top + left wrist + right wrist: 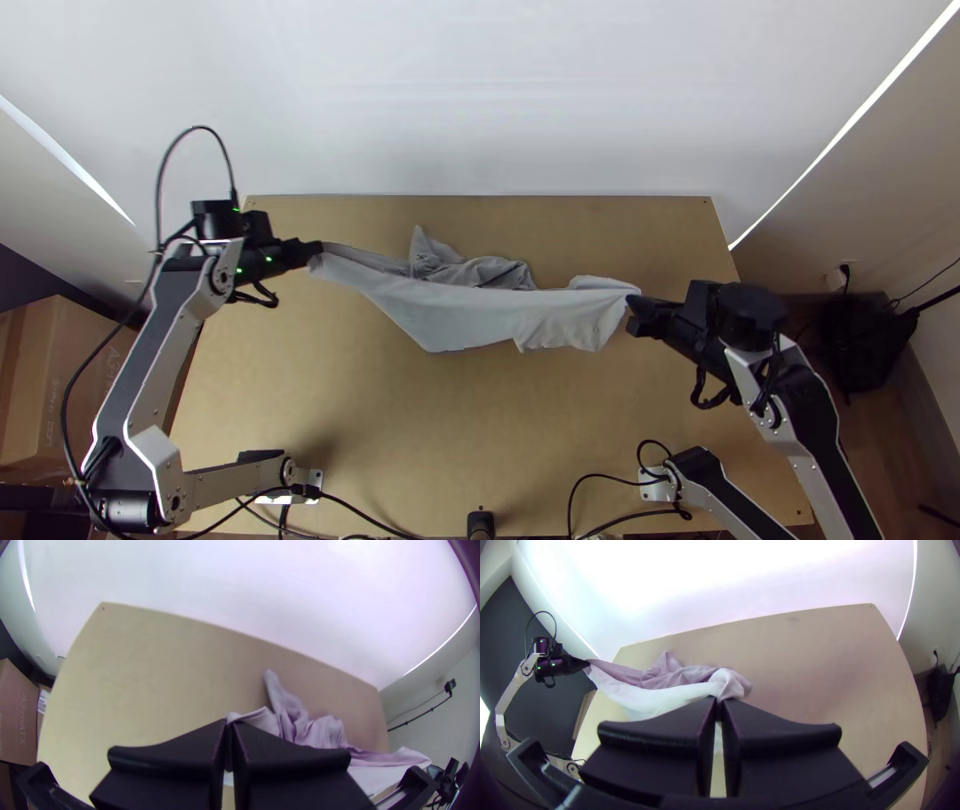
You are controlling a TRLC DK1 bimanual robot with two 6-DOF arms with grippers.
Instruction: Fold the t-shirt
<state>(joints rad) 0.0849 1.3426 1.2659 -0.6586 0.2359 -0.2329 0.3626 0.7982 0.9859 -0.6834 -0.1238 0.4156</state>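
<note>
Top view: light-grey t-shirt [450,312] stretched out sideways, far part bunched.

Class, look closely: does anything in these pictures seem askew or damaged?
The T-shirt looks askew: stretched unevenly between the left gripper and right gripper, with crumpled fabric bunched behind. No damage stands out.

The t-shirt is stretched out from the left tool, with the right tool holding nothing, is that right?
Not quite: in the top view, the right tool holds the other end of the t-shirt. It is indeed stretched from the left tool.
</note>
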